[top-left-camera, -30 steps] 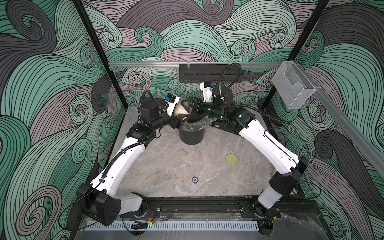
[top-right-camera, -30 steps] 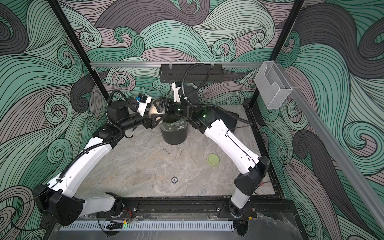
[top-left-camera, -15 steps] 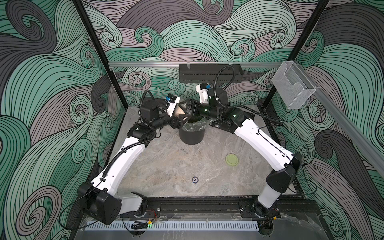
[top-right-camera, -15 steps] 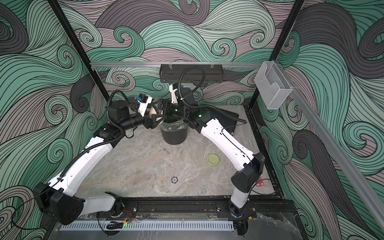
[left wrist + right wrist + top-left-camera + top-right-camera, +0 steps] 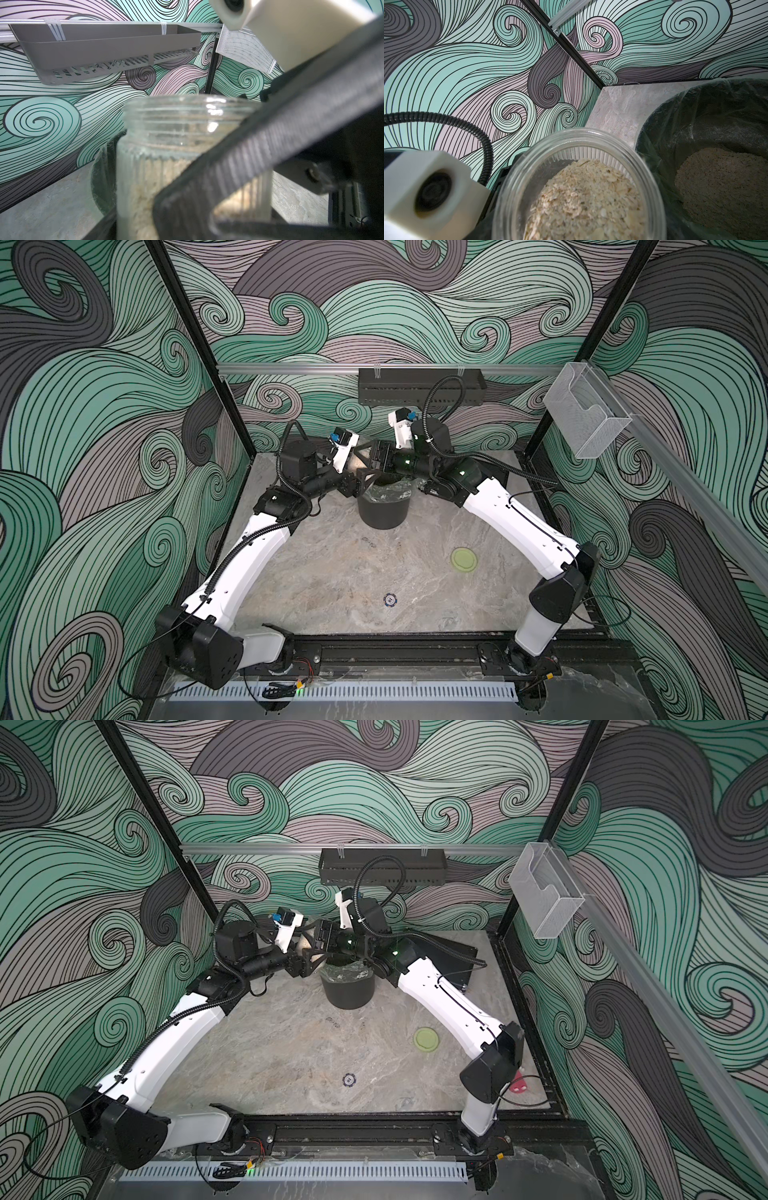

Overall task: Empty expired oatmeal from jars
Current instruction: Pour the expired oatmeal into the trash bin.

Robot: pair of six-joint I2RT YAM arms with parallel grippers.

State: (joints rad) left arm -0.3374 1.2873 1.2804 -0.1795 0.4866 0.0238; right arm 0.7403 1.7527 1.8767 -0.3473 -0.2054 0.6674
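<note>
the left gripper [image 5: 355,475] is closed on the jar [image 5: 166,128], holding it low on its ribbed glass body, in the air at the back of the desk [image 5: 332,572] and just left of the bin's rim. the jar is open, its threaded mouth bare, and pale flaky oatmeal [image 5: 587,193] fills most of it. the right gripper [image 5: 312,946] reaches in from the other side with its jaws set wide around the jar; one ribbed black finger [image 5: 259,149] lies across the glass, but i cannot tell whether this gripper clamps it. just right of the jar stands the black bin [image 5: 382,514], lined with clear plastic, with a heap of oatmeal already inside. nearer the front lies a small dark round token [image 5: 389,599]. further right the yellow-green lid [image 5: 464,559] lies flat on the desk, well apart from the jar.
</note>
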